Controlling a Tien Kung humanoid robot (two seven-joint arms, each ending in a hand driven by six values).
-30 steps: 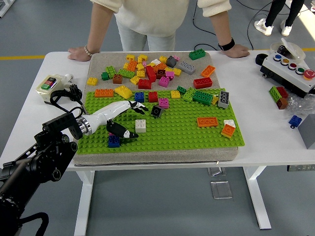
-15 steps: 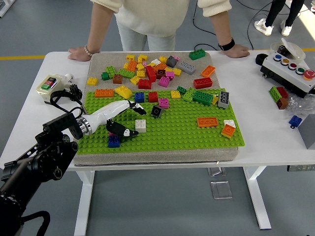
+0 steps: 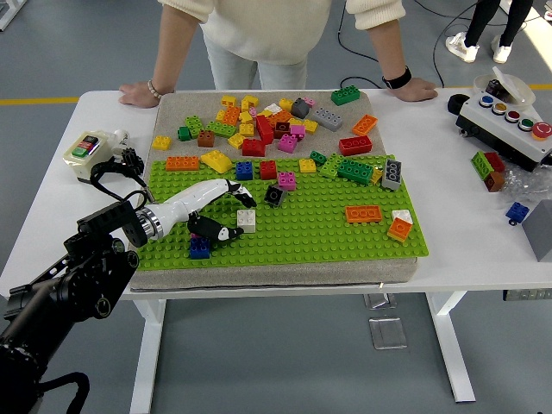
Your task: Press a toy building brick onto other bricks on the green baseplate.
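The green baseplate (image 3: pixel 302 233) lies on a grey mat and carries scattered bricks. My left hand (image 3: pixel 239 216), white with black fingertips, reaches over its left part with spread fingers and holds nothing. A white brick (image 3: pixel 247 221) sits on the plate just right of the hand, between the fingers (image 3: pixel 245 197) and the thumb. A blue brick (image 3: pixel 200 248) stands on the plate just below the thumb. An orange brick (image 3: pixel 363 213) is fixed further right and a black brick (image 3: pixel 274 196) lies loose. The right arm does not show.
Loose bricks are heaped on the grey mat (image 3: pixel 172 112) behind the plate. A person stands at the far side with both hands (image 3: pixel 138 93) resting on the table edge. A button box (image 3: pixel 509 121) and stray bricks (image 3: pixel 490 167) sit at the right, a small switch box (image 3: pixel 89 150) at the left.
My left hand has closed slightly and its fingers have dropped a little nearer the white brick. The bricks have not moved.
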